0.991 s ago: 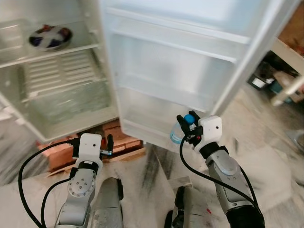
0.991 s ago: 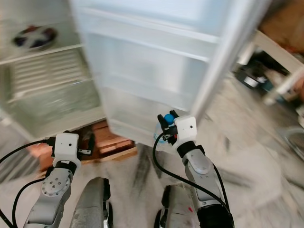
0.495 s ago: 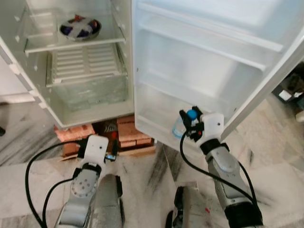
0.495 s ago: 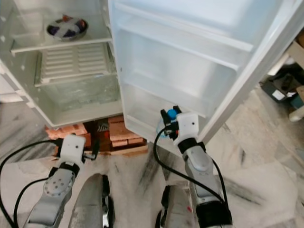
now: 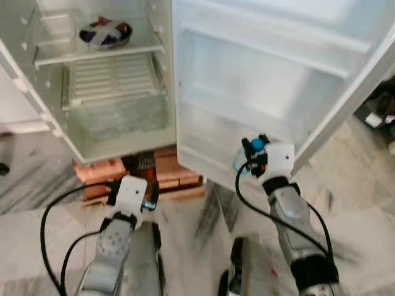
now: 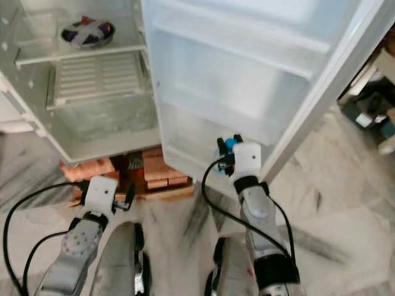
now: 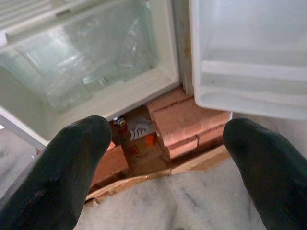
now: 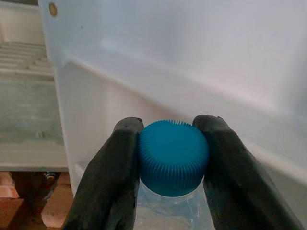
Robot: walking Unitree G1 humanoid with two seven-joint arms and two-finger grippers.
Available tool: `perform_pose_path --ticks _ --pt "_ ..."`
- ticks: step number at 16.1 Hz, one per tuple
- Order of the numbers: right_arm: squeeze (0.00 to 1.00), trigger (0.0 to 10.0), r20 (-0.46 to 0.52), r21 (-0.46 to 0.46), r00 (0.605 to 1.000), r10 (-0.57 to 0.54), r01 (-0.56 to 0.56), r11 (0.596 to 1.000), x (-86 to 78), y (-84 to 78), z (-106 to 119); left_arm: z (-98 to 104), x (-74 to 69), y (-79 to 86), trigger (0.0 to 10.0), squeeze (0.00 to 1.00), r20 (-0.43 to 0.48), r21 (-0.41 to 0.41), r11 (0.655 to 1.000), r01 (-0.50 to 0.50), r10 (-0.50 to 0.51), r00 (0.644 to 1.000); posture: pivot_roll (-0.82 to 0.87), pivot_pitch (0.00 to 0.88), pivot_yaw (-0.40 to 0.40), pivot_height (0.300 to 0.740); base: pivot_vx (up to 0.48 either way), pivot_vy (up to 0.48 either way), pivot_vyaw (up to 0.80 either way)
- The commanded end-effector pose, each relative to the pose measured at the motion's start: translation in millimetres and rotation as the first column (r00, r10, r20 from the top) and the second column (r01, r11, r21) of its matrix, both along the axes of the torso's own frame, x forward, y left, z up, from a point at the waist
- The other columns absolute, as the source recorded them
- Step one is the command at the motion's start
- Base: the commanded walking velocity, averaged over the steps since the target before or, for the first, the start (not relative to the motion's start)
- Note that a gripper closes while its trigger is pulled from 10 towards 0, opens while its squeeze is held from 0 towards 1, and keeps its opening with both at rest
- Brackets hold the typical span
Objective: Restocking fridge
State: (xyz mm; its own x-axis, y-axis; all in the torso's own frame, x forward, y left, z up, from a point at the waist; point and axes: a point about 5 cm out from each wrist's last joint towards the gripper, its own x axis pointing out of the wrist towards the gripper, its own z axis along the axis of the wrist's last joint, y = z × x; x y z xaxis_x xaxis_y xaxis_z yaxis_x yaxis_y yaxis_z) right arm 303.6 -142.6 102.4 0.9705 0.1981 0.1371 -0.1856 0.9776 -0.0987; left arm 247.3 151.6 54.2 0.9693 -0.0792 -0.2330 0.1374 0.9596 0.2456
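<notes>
right gripper (image 8: 170,158) clamps bottle (image 5: 240,164) cap | clear plastic, ribbed blue cap | beside fridge door (image 5: 259,92)

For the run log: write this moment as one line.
right hand: shut on bottle by its blue cap, at lower door shelf | left hand: open, idle | fridge: open, bowl on shelf

bottle (image 8: 173,211) body cut off below cap, bowl (image 5: 105,33) pattern blurred
</notes>
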Motion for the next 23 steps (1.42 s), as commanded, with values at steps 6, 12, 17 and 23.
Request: perform_pose_path --ticks 6,12,17,23 --pt "0.0 10.0 0.081 -0.009 0.994 -0.075 0.076 0.997 17.1 -6.0 13.5 2.9 -1.1 0.5 10.0 0.0 -0.024 -0.024 1.0 -0.004 0.003 1.0 0.17 0.185 -0.042 0.541 0.0 0.0 0.0" --pt "0.0 10.0 0.252 -0.06 0.952 -0.175 0.196 0.979 49.8 -14.9 57.3 7.1 -14.4 4.0 10.0 0.0 -0.034 -0.027 1.0 -0.011 0.01 0.999 0.2 0.253 -0.05 0.541 0.0 0.0 0.0" --pt "0.0 10.0 0.35 -0.204 0.892 -0.287 0.372 0.906 66.2 -29.3 74.8 7.4 -25.2 0.5 10.0 0.0 -0.06 -0.024 1.0 -0.007 0.005 0.998 0.22 0.279 -0.046 0.541 0.0 0.0 0.0" --pt "0.0 10.0 -0.001 -0.209 0.898 -0.44 0.43 0.878 56.2 -46.0 5.8 11.1 -32.3 -0.2 10.0 0.0 -0.089 -0.027 1.0 0.015 -0.017 0.996 0.23 0.316 -0.038 0.541 0.0 0.0 0.0"
